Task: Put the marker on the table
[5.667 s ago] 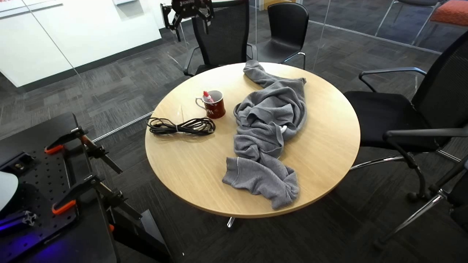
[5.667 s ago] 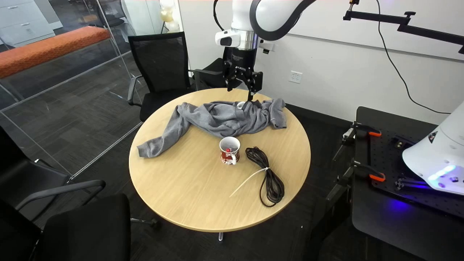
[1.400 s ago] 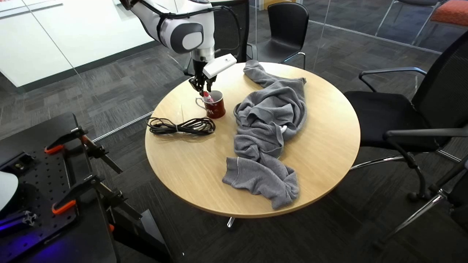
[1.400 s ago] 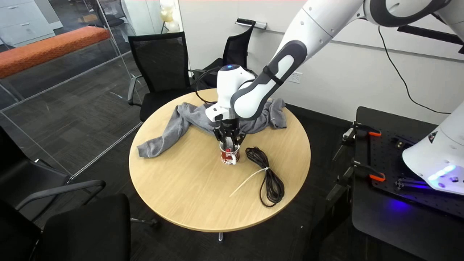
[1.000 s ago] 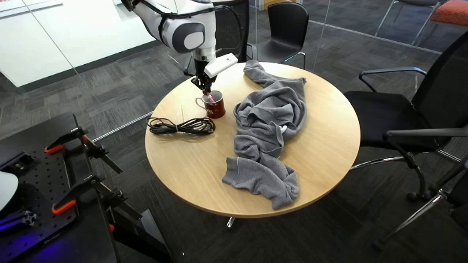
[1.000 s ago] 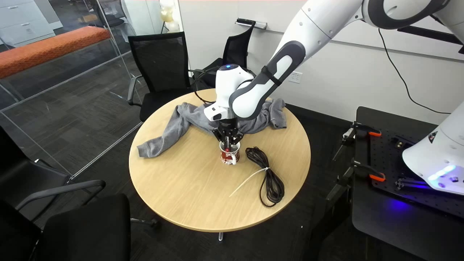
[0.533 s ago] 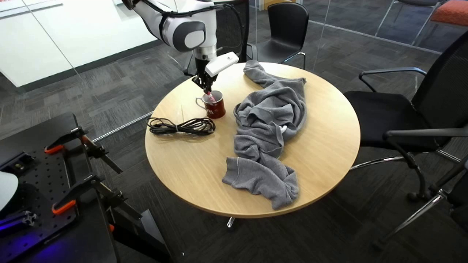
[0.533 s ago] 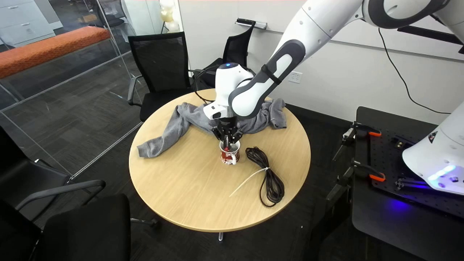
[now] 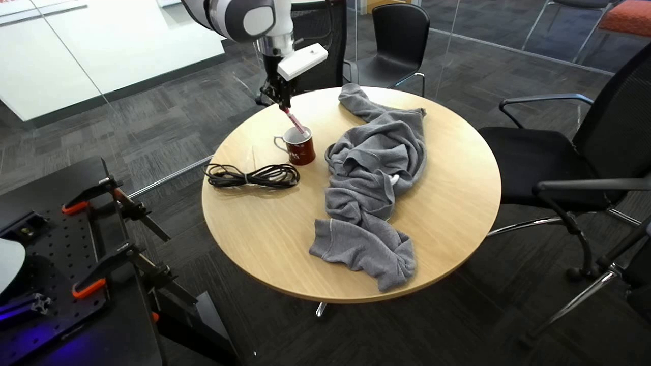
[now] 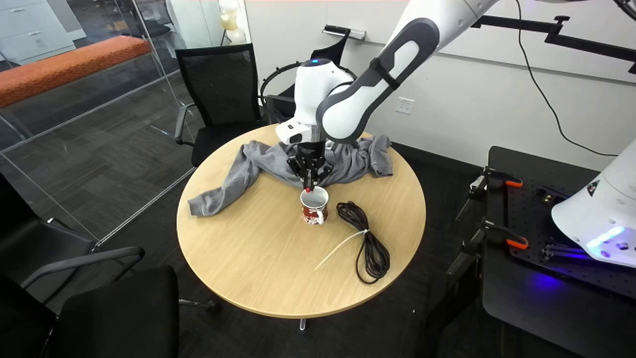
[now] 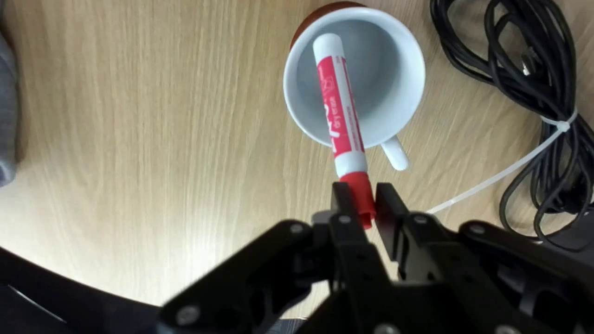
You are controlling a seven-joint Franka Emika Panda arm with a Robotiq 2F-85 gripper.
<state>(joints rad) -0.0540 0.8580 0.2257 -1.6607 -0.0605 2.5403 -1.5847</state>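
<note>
"What's in front of you, biggest first?"

"The table [image 9: 259, 223], round and tan. My arm [image 10: 367, 97] slants in over it and bends down at the wrist."

"And lying on it?"

"A grey cloth [image 9: 376, 162], crumpled and stretched across much of the top. Near it I see the black cable [image 11: 554, 88], looped into a bundle."

"Your gripper [image 11: 364, 199]?"

"Pointing down, close above the mug [image 9: 301, 151]. The mug stands on the table just beside the cable, its handle [image 11: 395, 153] turned away from the cloth."

"And the marker [image 11: 342, 111]?"

"I have it. The fingers [image 11: 389, 204] are narrow, pinching it by the red cap [image 11: 356, 184]. It leans, cap up, and in the wrist view its white end lies across the mug's mouth. Whether that end is just inside or just above the rim, I can't tell."

"Anything slighter?"

"A thin white tie [image 11: 510, 170] round the cable, its tail sticking out from the bundle."
</note>
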